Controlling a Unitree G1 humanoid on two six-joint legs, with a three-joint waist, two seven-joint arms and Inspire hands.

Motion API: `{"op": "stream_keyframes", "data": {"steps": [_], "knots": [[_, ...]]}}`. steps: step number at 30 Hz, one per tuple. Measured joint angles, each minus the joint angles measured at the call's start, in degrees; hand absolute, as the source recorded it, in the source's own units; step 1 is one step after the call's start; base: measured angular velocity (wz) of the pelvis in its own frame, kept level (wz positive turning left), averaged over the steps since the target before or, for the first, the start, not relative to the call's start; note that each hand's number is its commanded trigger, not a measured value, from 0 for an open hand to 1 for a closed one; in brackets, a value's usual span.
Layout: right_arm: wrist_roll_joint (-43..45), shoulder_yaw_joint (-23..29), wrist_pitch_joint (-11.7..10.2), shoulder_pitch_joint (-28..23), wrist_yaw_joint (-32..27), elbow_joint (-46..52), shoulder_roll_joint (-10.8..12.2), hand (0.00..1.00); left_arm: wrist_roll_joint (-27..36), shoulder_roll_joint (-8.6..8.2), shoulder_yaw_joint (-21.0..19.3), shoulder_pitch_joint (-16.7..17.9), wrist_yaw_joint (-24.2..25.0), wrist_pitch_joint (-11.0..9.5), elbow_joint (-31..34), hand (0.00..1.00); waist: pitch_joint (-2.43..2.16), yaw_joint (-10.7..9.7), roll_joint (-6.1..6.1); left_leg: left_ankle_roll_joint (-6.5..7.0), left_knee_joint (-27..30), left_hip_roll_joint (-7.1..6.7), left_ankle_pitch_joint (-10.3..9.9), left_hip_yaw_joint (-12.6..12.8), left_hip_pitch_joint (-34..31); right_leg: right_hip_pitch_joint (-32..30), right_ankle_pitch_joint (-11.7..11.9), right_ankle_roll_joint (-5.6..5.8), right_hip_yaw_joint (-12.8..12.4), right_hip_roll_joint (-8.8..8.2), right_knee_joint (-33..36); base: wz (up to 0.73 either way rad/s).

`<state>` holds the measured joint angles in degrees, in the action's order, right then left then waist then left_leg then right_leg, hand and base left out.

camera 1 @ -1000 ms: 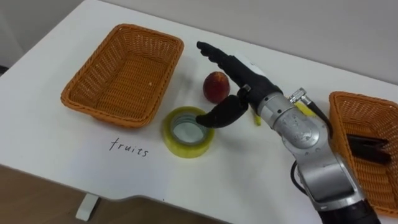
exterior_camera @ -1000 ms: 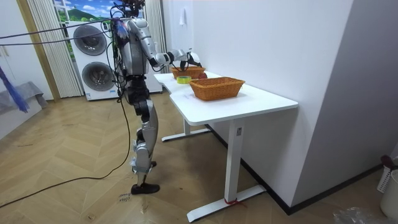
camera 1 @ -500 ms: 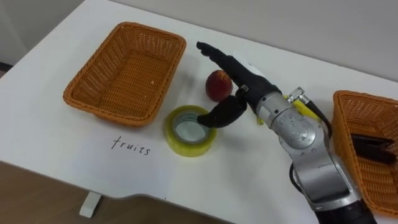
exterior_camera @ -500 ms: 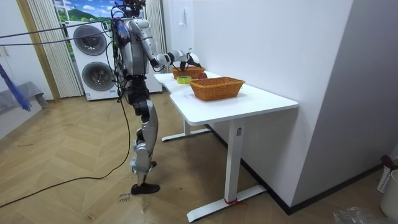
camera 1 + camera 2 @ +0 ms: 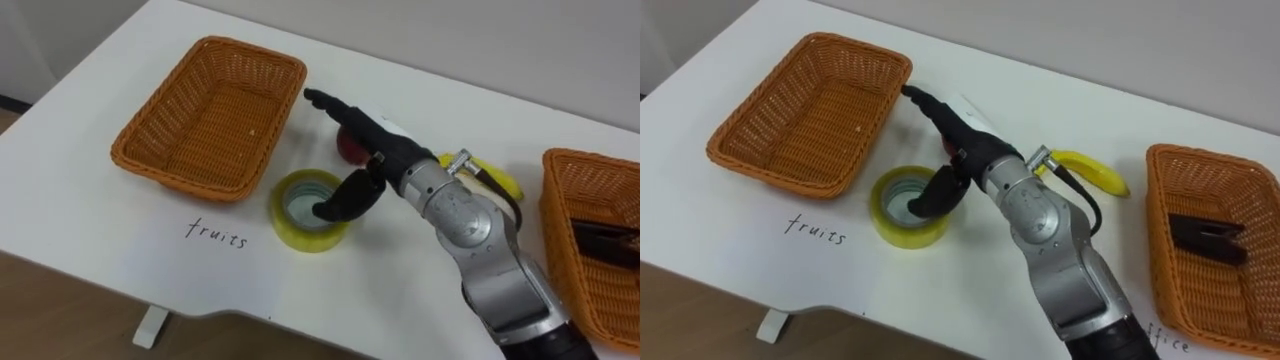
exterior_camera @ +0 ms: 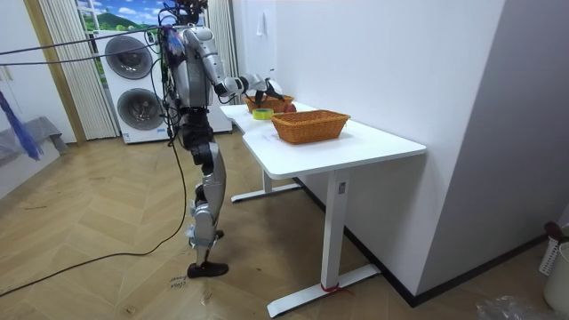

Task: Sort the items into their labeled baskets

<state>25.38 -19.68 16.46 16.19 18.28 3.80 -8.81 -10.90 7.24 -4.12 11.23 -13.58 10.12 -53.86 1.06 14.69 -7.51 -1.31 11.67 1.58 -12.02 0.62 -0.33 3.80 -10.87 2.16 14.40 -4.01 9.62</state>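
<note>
Black and straight, the fingers of the right hand (image 5: pixel 383 148) reach up and away from the robot, while its thumb bends down into the hole of the yellow tape roll (image 5: pixel 308 210). The hand is spread wide and grips nothing. The silver forearm comes in from the lower right and crosses the white table (image 5: pixel 90 235) at a slant.

The red fruit (image 5: pixel 349 150) lies directly beneath the fingers. The left eye view shows a slice of it under the palm; in the right eye view the hand hides nearly all of it. The tape roll sits just under the thumb, on the near side of the hand. A banana (image 5: pixel 1090 170) lies behind the wrist. The right eye view shows it nearly whole; in the left eye view the arm cuts across it.

Past the fingertips, to the hand's left, sits the wicker fruit basket (image 5: pixel 160 165), with a handwritten label (image 5: pixel 213 235) on the table in front of it. Well off to the hand's right, a second basket (image 5: pixel 1154 235) holds a dark object (image 5: pixel 1205 238).

In the room view the robot stands upright at the table's edge, its arm stretched over the table, with washing machines (image 6: pixel 129 84) behind it.
</note>
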Motion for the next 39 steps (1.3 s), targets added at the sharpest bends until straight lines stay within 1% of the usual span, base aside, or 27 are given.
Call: {"op": "stream_keyframes", "data": {"steps": [2,4,7,10,15,21,24,29,30,33,36,39], "knots": [[0.0,-0.5,0.2,0.0,0.0,-0.7,-0.1,0.00,0.0,0.00,0.1,0.1,0.0,0.0,0.0,0.00,-0.01,0.0,0.00,0.00,0.0,0.00,0.0,0.0,0.0,0.0,0.0,0.00,0.0,0.00,0.0,0.00],[0.6,-1.1,1.1,0.0,0.0,-1.1,-0.2,0.00,0.0,-0.01,0.1,0.2,0.0,0.5,0.0,0.00,-0.02,-0.1,0.08,0.00,0.0,0.00,0.0,0.0,0.0,0.0,0.0,0.00,0.0,0.00,0.0,0.00],[2.1,-1.4,1.3,0.0,0.1,-1.2,-0.2,0.00,0.0,-0.02,0.2,0.4,0.0,1.2,0.0,0.00,-0.11,-0.1,0.24,0.00,0.0,0.00,0.0,0.0,0.0,0.1,0.0,0.00,0.0,0.02,0.0,0.00],[2.3,-1.6,1.4,0.0,0.2,-1.2,-0.1,0.00,0.0,-0.01,1.0,0.6,0.0,1.5,0.0,0.00,-0.14,-0.1,0.41,0.00,0.0,0.00,0.0,0.0,0.0,0.2,0.0,0.00,0.0,0.02,0.0,0.00],[2.4,-1.6,2.4,0.0,0.2,-1.2,-0.1,0.00,0.0,0.00,1.1,0.7,0.0,2.2,0.0,0.00,-0.13,-0.1,0.51,0.00,0.0,0.00,0.0,0.1,0.0,0.2,0.0,0.00,0.0,0.02,0.0,0.00],[2.4,-1.6,2.5,0.0,0.2,-1.2,-0.1,0.00,0.0,-0.03,1.1,0.8,0.0,2.8,0.0,0.00,-0.15,0.0,0.49,0.00,0.0,0.01,0.0,0.2,0.1,0.1,0.0,0.00,-0.1,0.02,0.0,0.00],[2.4,-1.6,3.0,0.0,0.2,-1.4,0.0,0.00,0.0,-0.03,1.1,0.8,0.0,3.3,0.0,0.00,-0.20,0.0,0.41,0.00,0.0,0.01,0.0,0.3,0.4,0.2,0.0,0.00,-0.1,0.02,0.0,0.00],[2.4,-1.5,3.2,0.0,0.4,-2.6,-0.2,0.00,0.0,0.16,1.9,0.8,0.1,3.7,-0.2,0.00,-0.45,-0.1,0.03,0.00,0.0,0.01,0.0,0.3,0.5,0.3,0.0,0.00,-0.1,0.02,0.0,0.00],[2.4,-1.5,3.6,0.0,0.7,-2.6,-0.2,0.00,-0.1,0.31,2.1,0.8,0.2,3.8,-0.2,0.00,-0.50,-0.1,-0.05,0.00,0.0,0.02,0.0,0.3,0.5,0.3,0.0,0.00,-0.1,0.02,0.0,0.00],[2.4,-1.5,3.9,0.0,1.7,-2.9,-0.2,0.00,-0.1,0.38,2.1,0.8,0.3,4.1,-0.2,0.00,-0.54,-0.1,-0.26,0.00,0.0,0.02,0.0,0.4,0.6,0.4,0.0,0.00,-0.1,0.02,0.1,0.00],[2.4,-1.6,4.9,0.0,2.6,-2.9,-0.2,0.00,-0.1,0.40,2.1,0.9,0.3,4.8,-0.2,0.00,-0.52,-0.1,-0.31,0.00,0.0,0.02,0.0,0.4,0.6,0.6,0.0,0.00,-0.1,0.02,0.1,0.00],[2.7,-1.5,4.9,0.0,3.8,-2.9,-0.2,0.00,-0.1,0.38,2.2,0.9,0.3,4.9,-0.1,0.00,-0.50,-0.1,-0.33,0.00,-0.2,0.03,0.0,0.4,0.6,0.6,0.0,0.00,-0.2,0.03,0.1,0.00]]}}
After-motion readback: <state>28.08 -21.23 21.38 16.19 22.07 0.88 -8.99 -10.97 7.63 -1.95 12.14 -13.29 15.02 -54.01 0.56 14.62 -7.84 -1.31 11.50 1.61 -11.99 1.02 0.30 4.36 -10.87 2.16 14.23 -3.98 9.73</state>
